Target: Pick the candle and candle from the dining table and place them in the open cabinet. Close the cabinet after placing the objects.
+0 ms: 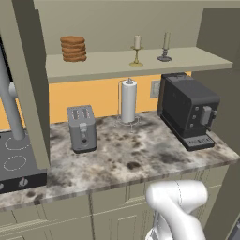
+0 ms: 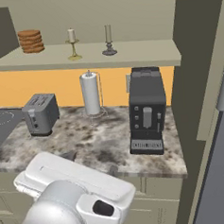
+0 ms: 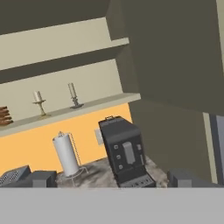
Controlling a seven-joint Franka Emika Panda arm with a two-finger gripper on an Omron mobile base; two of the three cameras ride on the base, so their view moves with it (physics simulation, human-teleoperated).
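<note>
While the end effector [image 3: 111, 183] is held apart and empty, both candles [image 1: 137, 50] [image 1: 165, 47] are seen standing on the cabinet shelf [image 1: 108, 63].

Ahead of your jaws and above them, the cabinet's lower shelf [image 1: 103, 63] carries a stack of brown discs [image 1: 73, 48] at its left, then the brass-gold candle [image 1: 137, 51], upright, and the silver-grey candle [image 1: 165, 47] just right of it. Lower down, the stone surface [image 1: 136, 157] bears a toaster [image 1: 82, 128], a paper-towel roll [image 1: 128, 100] and a black coffee machine [image 1: 188, 109].
</note>
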